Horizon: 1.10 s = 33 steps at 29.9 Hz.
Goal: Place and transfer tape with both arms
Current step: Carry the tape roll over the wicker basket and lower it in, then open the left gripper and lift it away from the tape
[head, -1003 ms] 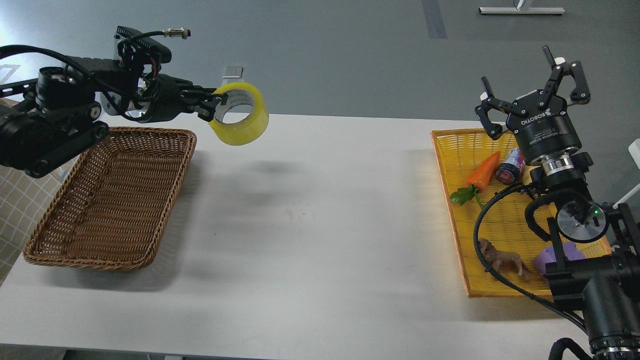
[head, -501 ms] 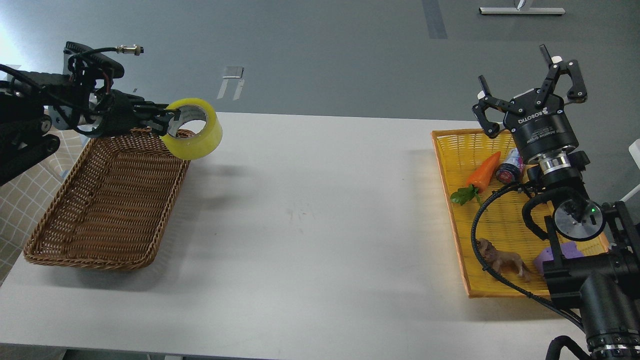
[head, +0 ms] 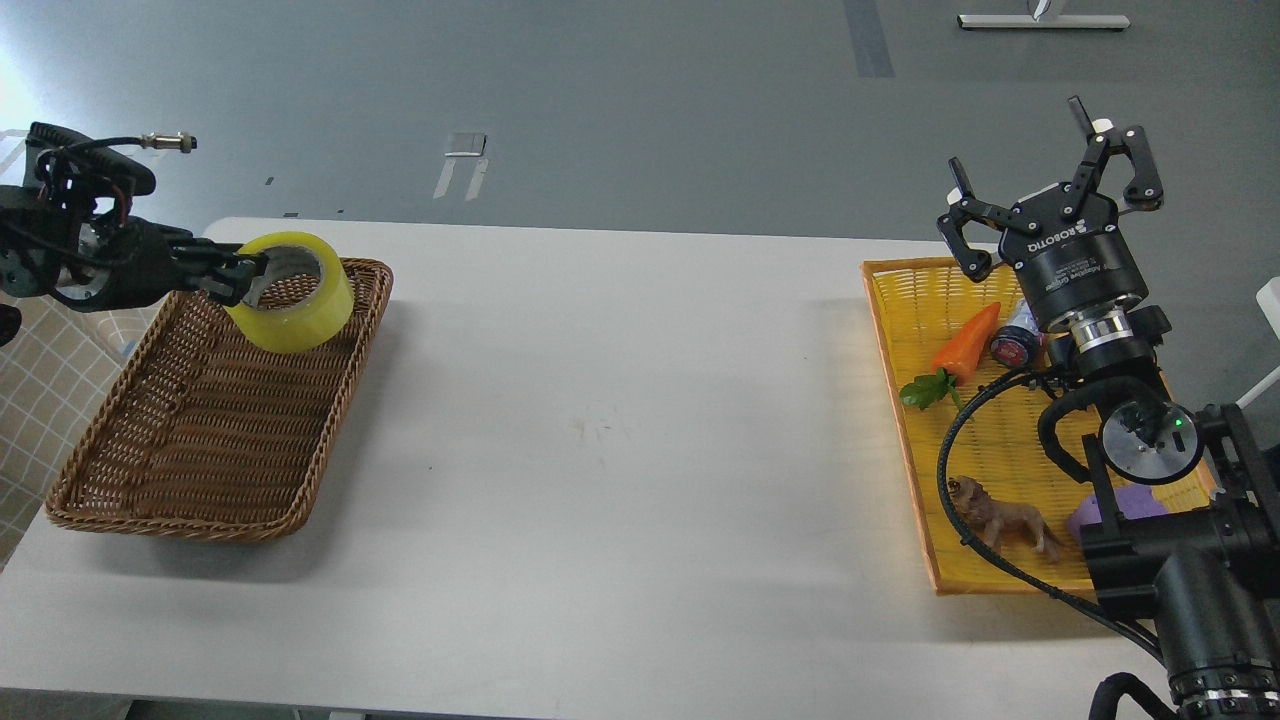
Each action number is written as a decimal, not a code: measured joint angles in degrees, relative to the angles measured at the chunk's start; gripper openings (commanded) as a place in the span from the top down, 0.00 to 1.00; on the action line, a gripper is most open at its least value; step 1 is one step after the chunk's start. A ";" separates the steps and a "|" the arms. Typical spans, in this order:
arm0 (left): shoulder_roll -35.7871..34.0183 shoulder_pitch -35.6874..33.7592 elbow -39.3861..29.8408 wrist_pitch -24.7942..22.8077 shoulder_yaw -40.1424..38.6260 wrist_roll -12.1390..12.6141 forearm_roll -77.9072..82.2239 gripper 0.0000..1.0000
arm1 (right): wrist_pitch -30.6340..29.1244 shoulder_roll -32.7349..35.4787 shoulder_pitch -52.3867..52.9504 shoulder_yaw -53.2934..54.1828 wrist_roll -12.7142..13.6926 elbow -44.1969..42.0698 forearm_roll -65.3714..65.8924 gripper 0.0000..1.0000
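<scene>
The yellow tape roll (head: 296, 302) with its grey-white core hangs over the far end of the brown wicker basket (head: 200, 440). My left gripper (head: 238, 274) comes in from the left and is shut on the roll's near wall, one finger inside the core. The roll is still above the basket floor. My right gripper (head: 1045, 190) stands upright at the far right above the yellow tray (head: 900, 300), fingers spread open and empty.
The yellow tray holds a toy carrot (head: 966, 343), a small can (head: 1018, 338), a brown toy lion (head: 1002, 516) and a purple object (head: 1110, 512). The white table (head: 630, 420) lies between basket and tray. My right arm's cable loops over the tray.
My left gripper has carried the tape leftward and down, from above the table beyond the basket's corner to over the basket's far end. My right gripper drifted slightly left.
</scene>
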State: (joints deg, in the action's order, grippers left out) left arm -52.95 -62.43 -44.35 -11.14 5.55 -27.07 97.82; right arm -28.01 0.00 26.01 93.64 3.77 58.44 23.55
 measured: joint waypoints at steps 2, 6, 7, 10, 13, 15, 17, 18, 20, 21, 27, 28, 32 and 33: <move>0.00 1.47 1.52 0.84 0.00 -0.59 -0.06 1.00 | 0.00 0.00 0.00 -0.08 0.00 0.00 0.00 0.00; 0.14 4.32 4.55 2.44 0.00 -0.91 -0.19 1.00 | 0.00 0.00 -0.04 -0.13 -0.02 -0.07 0.00 0.00; 0.27 5.11 5.34 3.00 0.00 -0.92 -0.26 1.00 | 0.00 0.00 -0.06 -0.13 -0.02 -0.10 0.00 0.00; 0.65 7.18 7.08 4.18 0.00 -0.94 -0.50 1.00 | 0.00 0.00 -0.23 -0.11 -0.02 -0.17 0.00 0.00; 1.04 8.93 8.60 5.23 0.00 -0.94 -0.68 1.00 | 0.00 0.00 -0.35 -0.11 -0.02 -0.18 0.00 0.00; 1.47 10.01 9.46 5.91 0.00 -0.93 -0.72 1.00 | 0.00 0.00 -0.41 -0.10 -0.02 -0.18 0.00 0.00; 2.18 10.79 10.20 6.28 -0.02 -0.94 -0.75 1.00 | 0.00 0.00 -0.45 -0.08 -0.02 -0.18 0.00 0.00; 2.50 10.99 10.46 6.37 -0.05 -0.94 -0.78 1.00 | 0.00 0.00 -0.48 -0.07 -0.02 -0.18 0.00 0.00; 3.10 11.19 10.68 6.43 -0.09 -0.94 -1.06 1.00 | 0.00 0.00 -0.53 -0.04 -0.02 -0.18 0.00 0.00; 3.31 11.23 10.71 6.43 -0.09 -0.94 -1.37 1.00 | 0.00 0.00 -0.56 -0.05 -0.02 -0.18 0.00 0.00; 3.85 11.90 10.80 6.43 -0.13 -0.94 -4.28 0.98 | 0.00 0.00 -0.61 -0.09 -0.02 -0.18 0.00 0.00; 3.90 11.98 10.82 6.43 -0.13 -0.94 -4.43 0.85 | 0.01 0.00 -0.62 -0.09 -0.02 -0.18 0.00 0.00; 4.10 12.05 10.82 6.43 -0.14 -0.93 -4.65 0.58 | 0.01 0.00 -0.63 -0.09 0.01 -0.18 0.00 0.00; 4.18 12.06 10.82 6.43 -0.18 -0.94 -4.74 0.52 | 0.01 0.00 -0.64 -0.09 0.01 -0.18 0.00 0.00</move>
State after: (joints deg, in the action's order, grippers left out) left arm -48.76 -50.37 -33.53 -4.71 5.37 -28.00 93.07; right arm -28.00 0.00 25.38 93.55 3.79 58.26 23.55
